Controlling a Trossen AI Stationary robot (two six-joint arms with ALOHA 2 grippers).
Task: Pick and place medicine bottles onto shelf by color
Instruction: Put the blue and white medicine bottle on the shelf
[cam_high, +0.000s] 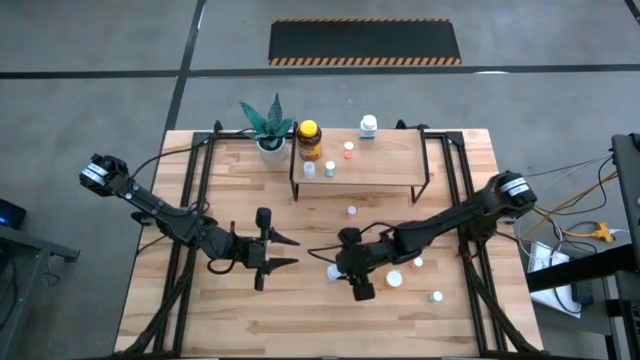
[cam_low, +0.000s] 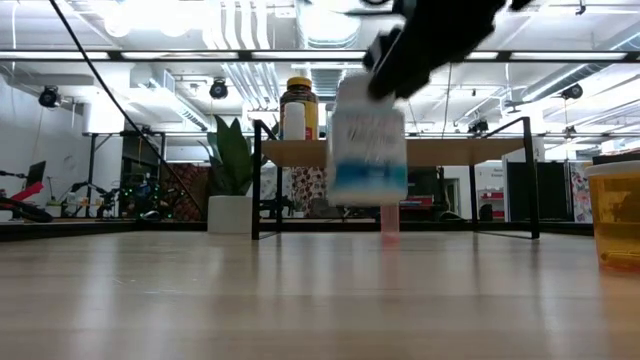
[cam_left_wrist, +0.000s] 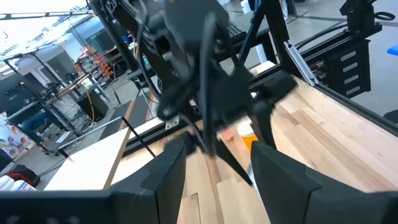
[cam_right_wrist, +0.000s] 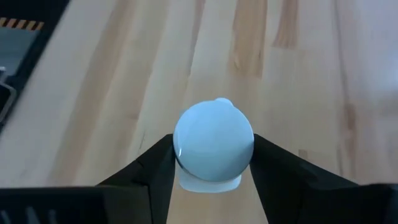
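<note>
Your right gripper (cam_right_wrist: 213, 155) has its jaws closed partway on one white bottle (cam_right_wrist: 213, 142); both fingers press its sides. In the low view that bottle (cam_low: 367, 150) hangs clear of the tabletop, in front of the shelf (cam_high: 360, 155).

Your left gripper (cam_high: 283, 251) sits over the table's (cam_high: 250, 320) middle left, jaws partway apart with nothing between them.

Count on the shelf: five bottles. One amber bottle (cam_high: 309, 140) with a yellow cap at the left end, one white-capped bottle (cam_high: 369, 126) at the back edge, an orange-capped one (cam_high: 348, 147), and two more small ones (cam_high: 330, 169) toward the front left.

On the table you can see four more loose bottles: a pink-capped one (cam_high: 351, 211) just in front of the shelf, and three right of your right gripper (cam_high: 395, 279). The low view also shows an orange container (cam_low: 619, 215) at the right edge.

One potted plant (cam_high: 268, 125) stands just left of the shelf.
</note>
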